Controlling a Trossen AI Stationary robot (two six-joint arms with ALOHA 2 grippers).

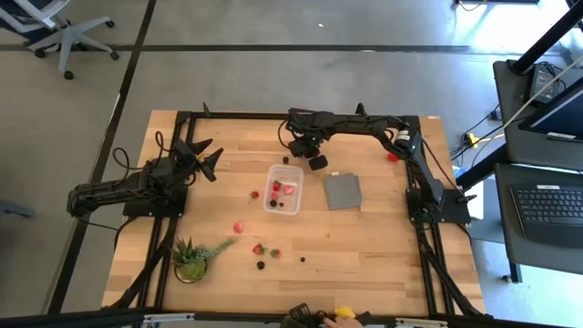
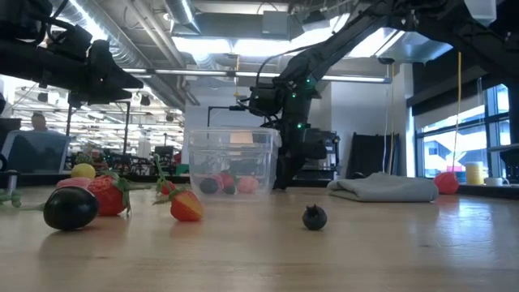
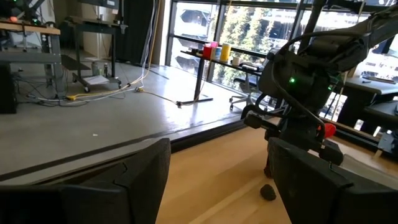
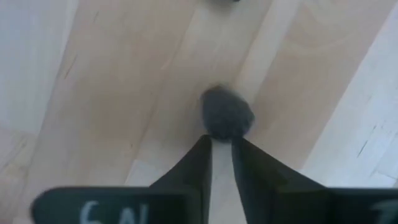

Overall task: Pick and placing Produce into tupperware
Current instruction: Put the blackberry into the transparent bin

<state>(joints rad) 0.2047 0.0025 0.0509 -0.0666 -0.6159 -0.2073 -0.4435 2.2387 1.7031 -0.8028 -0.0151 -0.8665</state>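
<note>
right jaws closed; dark berry (image 4: 227, 113) ahead

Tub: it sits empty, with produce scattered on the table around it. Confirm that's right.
Not quite: the tub is not empty. The high view shows red and dark pieces inside it. The rest holds: more produce lies scattered on the table around it.
</note>
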